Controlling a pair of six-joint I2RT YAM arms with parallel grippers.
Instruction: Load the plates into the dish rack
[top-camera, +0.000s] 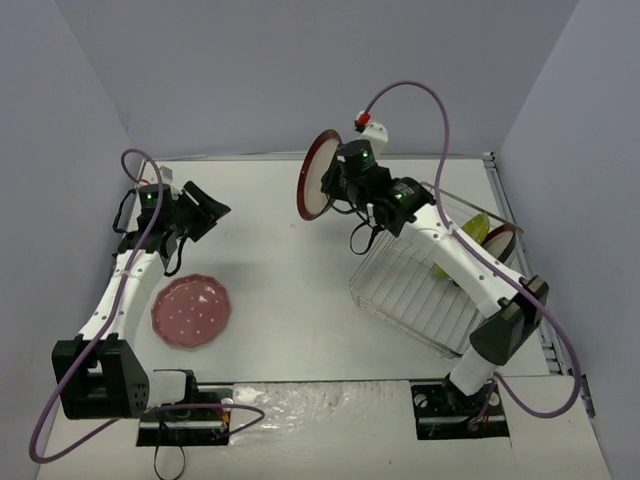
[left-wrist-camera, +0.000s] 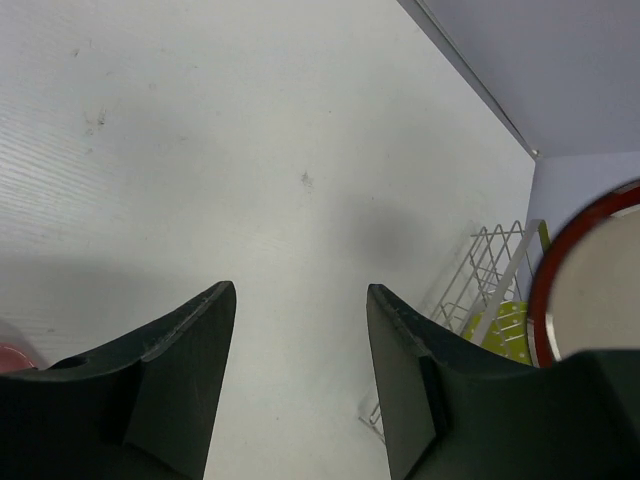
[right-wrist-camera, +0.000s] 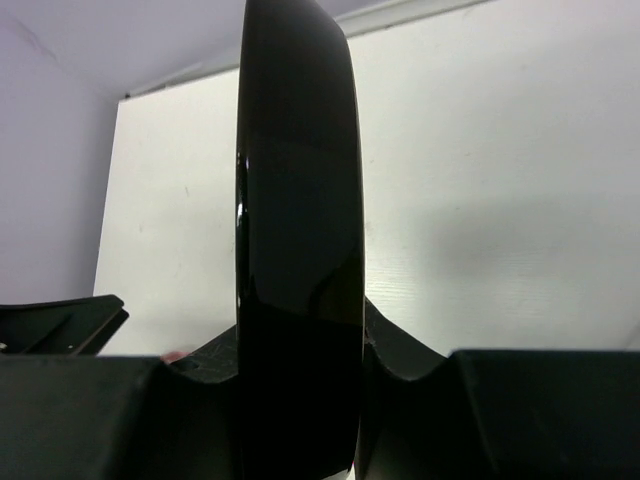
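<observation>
Both pinching and holding upright one dark-red-rimmed plate (top-camera: 315, 178) with the right pincer (top-camera: 336, 187), aloft over the table (top-camera: 270, 270) and left of the dish rack (top-camera: 410, 290) in the overhead view, beige face pointing toward the left wall. Seeing that plate only edge-on from the right wrist, as a dark glossy band filling the middle, with black fingers (right-wrist-camera: 395, 345) pressing it from either side and its lower rim being cut off at the bottom edge. Spreading the left pincer (top-camera: 208, 215) wide over bare table at the far left, gripping nothing, both fingers (left-wrist-camera: 190, 340) standing clearly apart in the left wrist view. Finding the pink scalloped plate (top-camera: 190, 311) lying flat on the table near the left arm, well apart from the rack, and catching only a reddish sliver of it at the lower left corner of the left wrist view. Making out a yellow-green plate (top-camera: 478, 226) standing on edge inside the rack toward its right side, largely hidden behind the right arm, and just beside it a second dark-red-rimmed plate (top-camera: 502, 242), showing little more than an arc of rim. Not managing to tell the prongs bracing either of them.
</observation>
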